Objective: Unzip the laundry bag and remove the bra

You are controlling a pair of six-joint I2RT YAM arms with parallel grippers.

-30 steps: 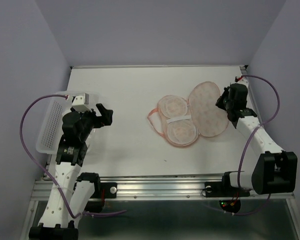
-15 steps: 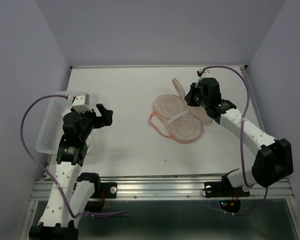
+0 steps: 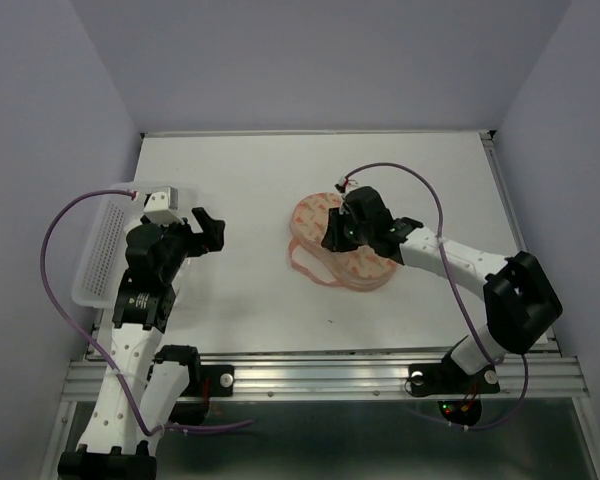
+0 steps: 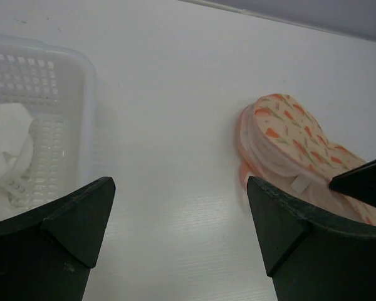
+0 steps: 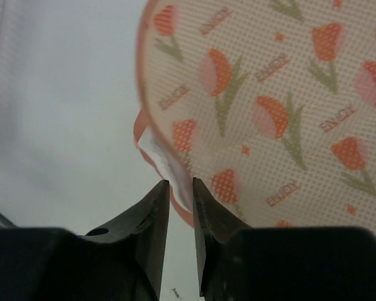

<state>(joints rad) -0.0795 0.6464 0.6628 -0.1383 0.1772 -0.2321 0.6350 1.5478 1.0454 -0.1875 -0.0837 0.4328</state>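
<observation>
Right tool (image 5: 180,185), nearly closed at the rim, has folded the laundry bag (image 3: 308,215) lid shut again, re-covering its contents; left tool (image 4: 178,185) gapes idle.

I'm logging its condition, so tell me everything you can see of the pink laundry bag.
The laundry bag is a peach-pink, peanut-shaped case of fine mesh, printed with orange tulips and the word ENJOY, with a pink rim. It lies flat on the white table, upper shell over the lower, white showing between them. A loose pink strip trails at its near-left edge. The right gripper is over it, fingers slightly apart and opening.
</observation>
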